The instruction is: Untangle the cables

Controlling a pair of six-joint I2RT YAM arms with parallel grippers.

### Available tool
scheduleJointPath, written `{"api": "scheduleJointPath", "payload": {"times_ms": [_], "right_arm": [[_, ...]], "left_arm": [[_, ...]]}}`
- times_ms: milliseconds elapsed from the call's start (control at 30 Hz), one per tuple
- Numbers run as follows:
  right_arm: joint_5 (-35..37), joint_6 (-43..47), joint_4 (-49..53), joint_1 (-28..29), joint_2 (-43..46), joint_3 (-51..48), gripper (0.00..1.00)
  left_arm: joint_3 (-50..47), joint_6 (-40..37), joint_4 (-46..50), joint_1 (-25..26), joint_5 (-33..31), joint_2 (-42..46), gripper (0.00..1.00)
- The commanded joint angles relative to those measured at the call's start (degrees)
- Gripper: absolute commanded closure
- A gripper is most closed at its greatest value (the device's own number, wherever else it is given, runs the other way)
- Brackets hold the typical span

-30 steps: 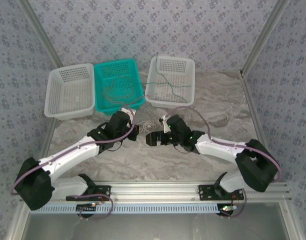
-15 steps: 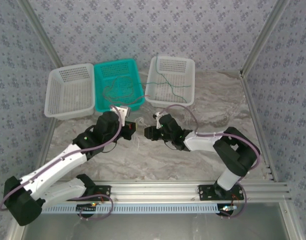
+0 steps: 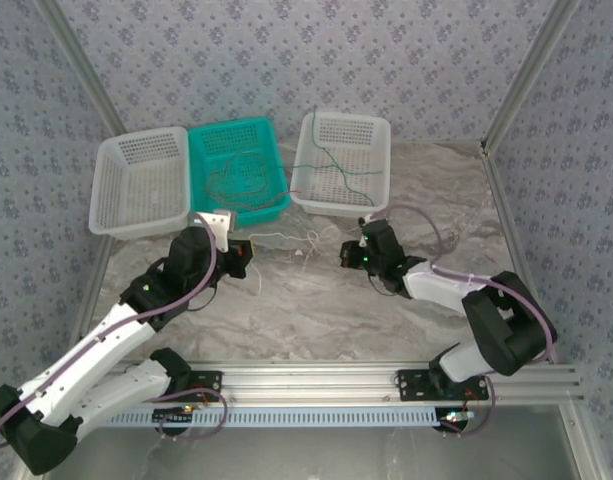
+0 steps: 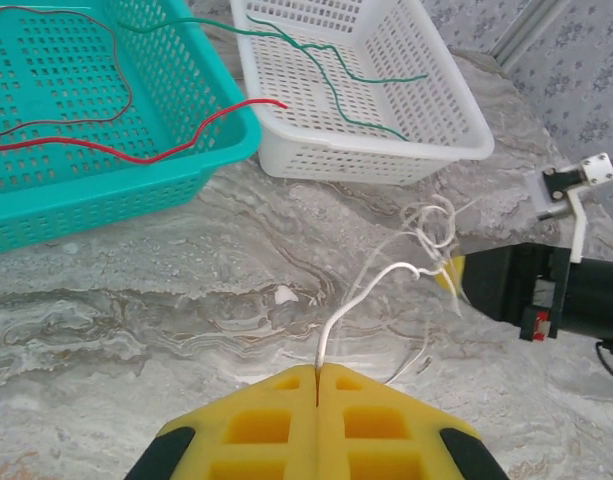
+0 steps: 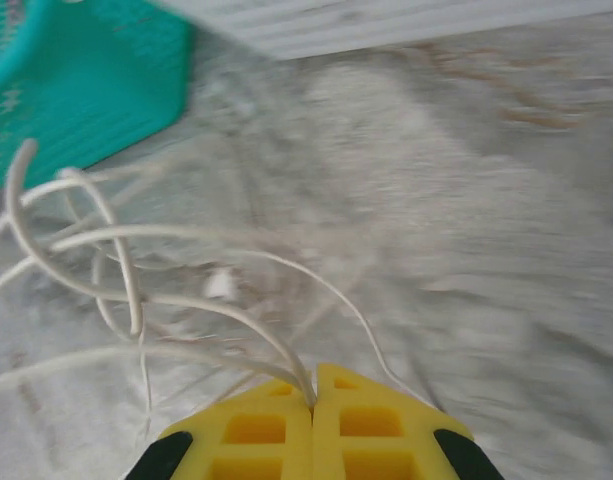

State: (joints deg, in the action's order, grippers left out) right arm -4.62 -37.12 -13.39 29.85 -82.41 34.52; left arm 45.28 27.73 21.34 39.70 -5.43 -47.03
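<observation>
Spanning left to right, white cables [image 4: 374, 279] clamped endwise in left tool [image 4: 316, 372] and right tool [image 5: 313, 388].

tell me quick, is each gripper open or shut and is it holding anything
Left gripper: shut on a strand of the white cables.
Right gripper: shut on the white cables, at the tangle's other side.

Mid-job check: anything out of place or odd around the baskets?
Yes. A red cable pokes over the rim of the teal basket, and a green cable bridges from it into the white basket beside it. The white cables are knotted on the table.
</observation>
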Motion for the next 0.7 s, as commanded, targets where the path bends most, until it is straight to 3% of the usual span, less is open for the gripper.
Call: {"api": "scheduleJointPath", "payload": {"times_ms": [0, 233, 400, 533, 667], "right_arm": [[1.3, -1.1, 5.1, -3.4, 3.2, -2.4, 1.0], [2.2, -1.3, 8.5, -10.5, 8.9, -5.4, 1.0], [1.9, -1.7, 9.5, -12.4, 11.9, -6.8, 1.0], [5.6, -2.5, 11.4, -13.0, 14.8, -8.0, 1.0], [3.6, -4.3, 10.0, -16.3, 16.2, -10.4, 1.0]], "left_arm": [[1.1, 0.4, 1.2, -0.8, -1.0, 0.7, 1.0], [0.8, 0.8, 1.3, -1.6, -0.9, 1.0, 1.0], [2.6, -0.3, 2.6, -2.4, -1.3, 1.7, 1.0], [6.5, -3.0, 6.1, -4.5, -2.5, 3.9, 1.0], [10.5, -5.4, 8.0, -7.4, -2.0, 5.6, 1.0]]}}
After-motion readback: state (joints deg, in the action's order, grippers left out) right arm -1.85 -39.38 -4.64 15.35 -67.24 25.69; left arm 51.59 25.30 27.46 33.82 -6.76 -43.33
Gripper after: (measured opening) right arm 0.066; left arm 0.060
